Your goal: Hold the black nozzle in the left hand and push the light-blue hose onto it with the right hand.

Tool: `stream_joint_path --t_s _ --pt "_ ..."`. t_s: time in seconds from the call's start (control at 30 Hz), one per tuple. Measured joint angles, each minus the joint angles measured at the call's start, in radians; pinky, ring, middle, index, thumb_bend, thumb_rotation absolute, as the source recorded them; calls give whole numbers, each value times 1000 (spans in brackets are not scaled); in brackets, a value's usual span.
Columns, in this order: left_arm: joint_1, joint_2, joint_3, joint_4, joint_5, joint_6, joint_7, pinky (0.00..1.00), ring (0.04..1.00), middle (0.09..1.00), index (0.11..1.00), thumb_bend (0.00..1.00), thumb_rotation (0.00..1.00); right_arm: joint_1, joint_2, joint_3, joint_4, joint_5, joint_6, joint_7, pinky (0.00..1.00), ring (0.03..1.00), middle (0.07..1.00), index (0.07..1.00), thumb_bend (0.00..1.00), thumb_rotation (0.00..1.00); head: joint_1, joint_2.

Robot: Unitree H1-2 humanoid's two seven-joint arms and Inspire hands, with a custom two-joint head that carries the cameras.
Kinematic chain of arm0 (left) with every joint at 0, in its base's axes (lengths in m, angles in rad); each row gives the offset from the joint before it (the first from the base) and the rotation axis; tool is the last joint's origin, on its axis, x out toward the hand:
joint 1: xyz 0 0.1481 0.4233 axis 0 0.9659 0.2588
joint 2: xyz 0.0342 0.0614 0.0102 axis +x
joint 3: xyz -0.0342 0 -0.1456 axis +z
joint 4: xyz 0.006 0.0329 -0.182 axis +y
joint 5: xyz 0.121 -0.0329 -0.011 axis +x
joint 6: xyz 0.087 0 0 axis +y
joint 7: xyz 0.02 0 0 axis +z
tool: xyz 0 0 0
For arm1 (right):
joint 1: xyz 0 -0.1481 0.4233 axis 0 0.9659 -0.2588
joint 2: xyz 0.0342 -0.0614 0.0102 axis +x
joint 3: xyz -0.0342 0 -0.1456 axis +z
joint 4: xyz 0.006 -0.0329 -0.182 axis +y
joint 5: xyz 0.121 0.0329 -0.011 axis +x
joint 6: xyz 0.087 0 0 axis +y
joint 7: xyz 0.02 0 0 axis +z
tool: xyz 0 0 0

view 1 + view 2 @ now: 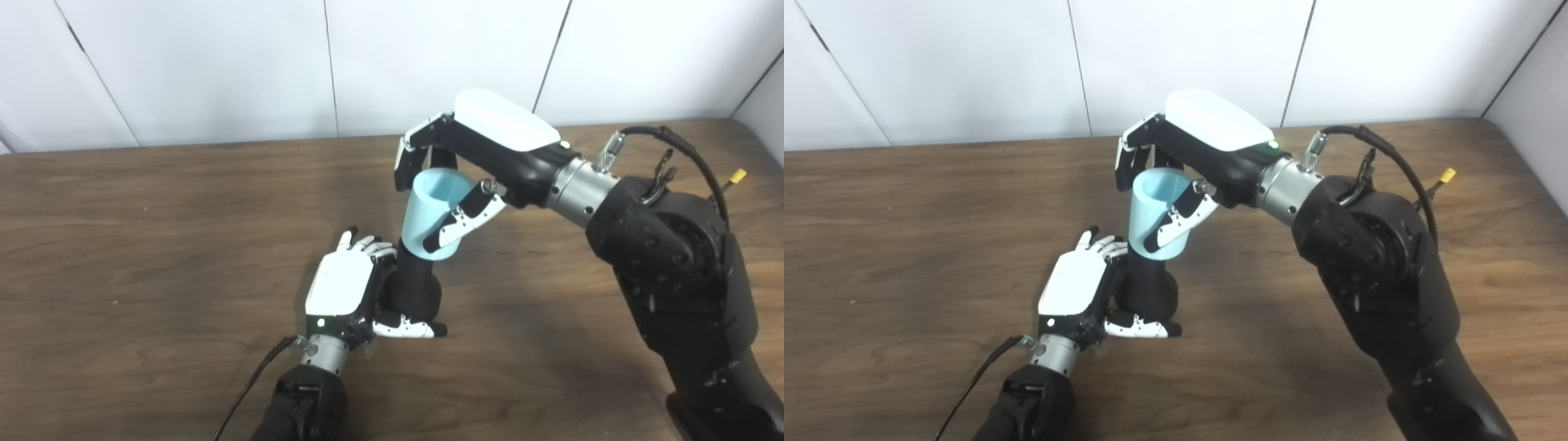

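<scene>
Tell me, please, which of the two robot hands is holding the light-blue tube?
The right hand, entering from the picture's right: its fingers wrap the light-blue hose. The left hand grips the black nozzle below it.

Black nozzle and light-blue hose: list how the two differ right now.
The black nozzle is dark and sits low, near the table; the light-blue hose is pale and sits above it, its lower end over the nozzle's top. The nozzle is gripped by the left robot hand, the hose by the right robot hand. The hose's open top shows it is hollow; the nozzle's inside is hidden. Both stand tilted roughly in line.
</scene>
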Motion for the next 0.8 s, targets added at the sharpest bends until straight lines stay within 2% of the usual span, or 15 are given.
stream_joint_path --t_s 0.23,0.4,0.63,0.8 --pt "0 0 -3 -4 1 5 -6 1000 866 762 484 521 48 2 0 12 0 -13 -2 0 344 366 484 538 512 0 0 0" --pt "0 0 -4 -5 1 5 -7 1000 866 763 484 521 48 10 4 26 1 -16 -8 -1 355 384 504 509 516 0 2 5" --pt "0 0 -5 -9 3 9 -13 1000 867 762 484 521 48 44 20 30 19 -8 -73 -56 307 391 520 500 496 0 6 8" --pt "0 0 -5 -9 3 9 -13 1000 867 762 484 521 48 51 29 39 31 -12 -93 -69 301 383 512 510 494 0 14 11"
